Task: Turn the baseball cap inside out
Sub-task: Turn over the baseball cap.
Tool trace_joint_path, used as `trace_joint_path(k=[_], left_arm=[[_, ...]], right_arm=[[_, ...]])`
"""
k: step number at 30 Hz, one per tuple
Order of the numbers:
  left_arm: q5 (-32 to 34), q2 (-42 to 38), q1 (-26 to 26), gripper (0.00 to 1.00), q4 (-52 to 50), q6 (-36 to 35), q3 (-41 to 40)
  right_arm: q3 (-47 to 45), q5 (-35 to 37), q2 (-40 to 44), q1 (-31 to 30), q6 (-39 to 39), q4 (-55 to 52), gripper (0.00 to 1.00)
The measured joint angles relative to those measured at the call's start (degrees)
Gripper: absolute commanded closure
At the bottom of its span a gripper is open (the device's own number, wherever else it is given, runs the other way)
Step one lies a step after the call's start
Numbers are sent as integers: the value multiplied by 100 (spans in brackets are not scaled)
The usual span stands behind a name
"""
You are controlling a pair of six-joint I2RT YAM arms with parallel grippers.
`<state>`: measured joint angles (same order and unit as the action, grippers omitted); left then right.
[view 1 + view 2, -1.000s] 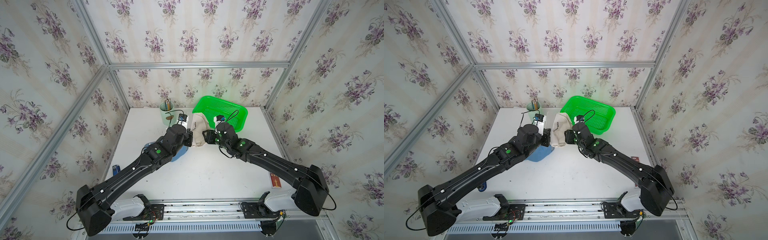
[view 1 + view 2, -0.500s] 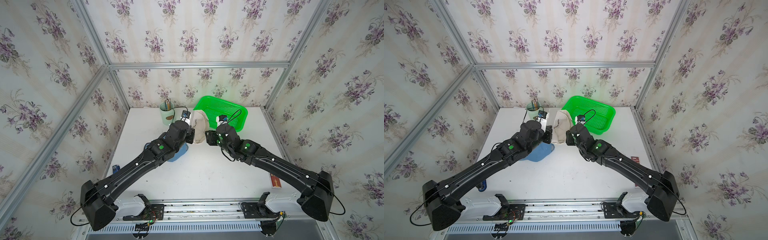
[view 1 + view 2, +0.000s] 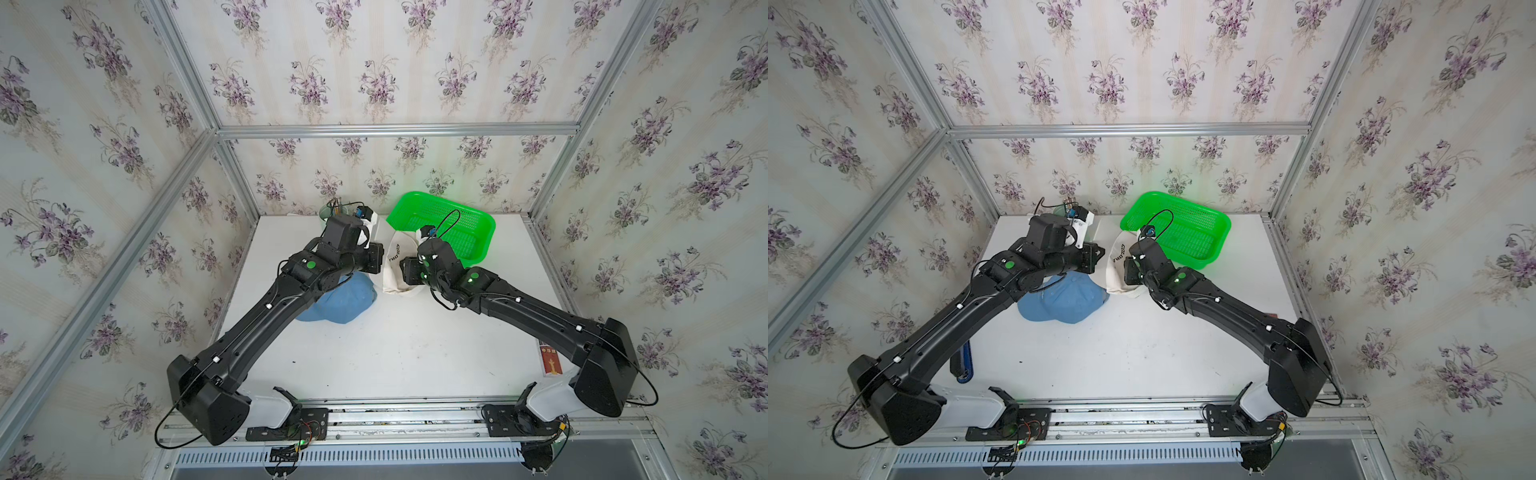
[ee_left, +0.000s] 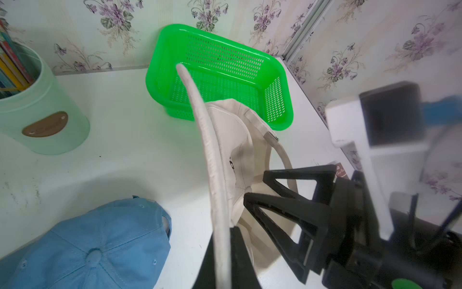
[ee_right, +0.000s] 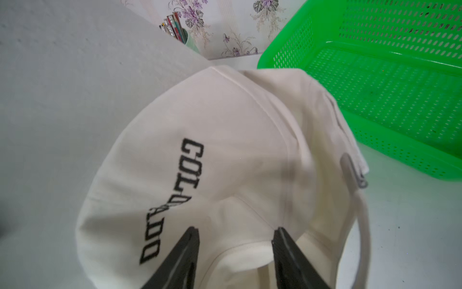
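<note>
Your white tabletop [image 3: 395,353], listed from the near edge outward.

1. Light blue cotton baseball cap [image 3: 345,299], crown up, at 10 o'clock from table centre.
2. Cream cotton baseball cap with black lettering [image 3: 395,266], at 12 o'clock, brim upright, just beside the blue one. Your left gripper [image 4: 222,250] is clamped on its brim. Your right gripper [image 5: 235,232] has its jaws parted midway, tips pressed on the crown.
3. Green perforated plastic basket [image 3: 484,245], at 1 o'clock.
4. Mint-green pen pot [image 4: 42,120], at 11 o'clock, by the back wall.
</note>
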<state>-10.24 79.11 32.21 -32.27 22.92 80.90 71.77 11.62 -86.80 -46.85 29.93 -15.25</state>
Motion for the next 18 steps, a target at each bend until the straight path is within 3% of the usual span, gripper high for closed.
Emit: trace_joint_path(k=[9, 18], left_arm=[[-87, 90, -4, 100, -315, -15, 61], [127, -323, 179, 100, -13, -319, -295]], right_arm=[[398, -420, -442, 136, -98, 46, 49], [-645, -988, -435, 393, 11, -7, 48]])
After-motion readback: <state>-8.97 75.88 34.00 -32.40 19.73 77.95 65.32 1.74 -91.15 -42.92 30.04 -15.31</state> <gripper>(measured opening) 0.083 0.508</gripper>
